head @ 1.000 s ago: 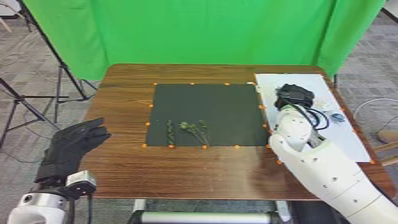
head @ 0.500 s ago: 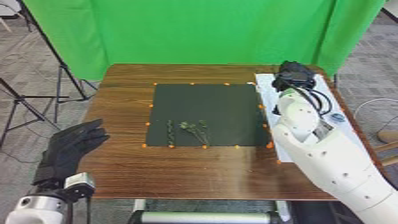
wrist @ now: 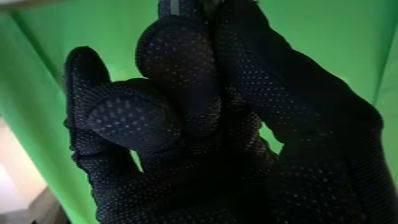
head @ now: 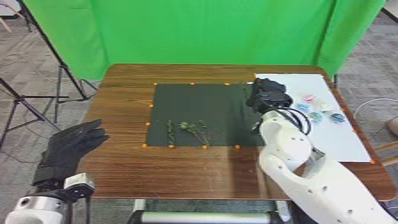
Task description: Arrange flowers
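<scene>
In the head view the light is bright and quite even. The counter (head: pixel 124 175) has a soft glare on its near part, and the white sheet (head: pixel 348 146) shines strongly. In the right wrist view, the right hand (head: pixel 269 94) is dark before the brighter curtain (head: pixel 195 30).

Table (head: pixel 124 110): brown wood, slight gloss. Mat (head: pixel 204 107): dark, matt, smooth. White sheet (head: pixel 345 142): smooth, paper-like. Backdrop (head: pixel 213 35): green cloth, softly creased. Right hand (head: pixel 268 97): black fabric, rough-looking dots. Right arm (head: pixel 338 192): smooth, plastic-looking.
</scene>
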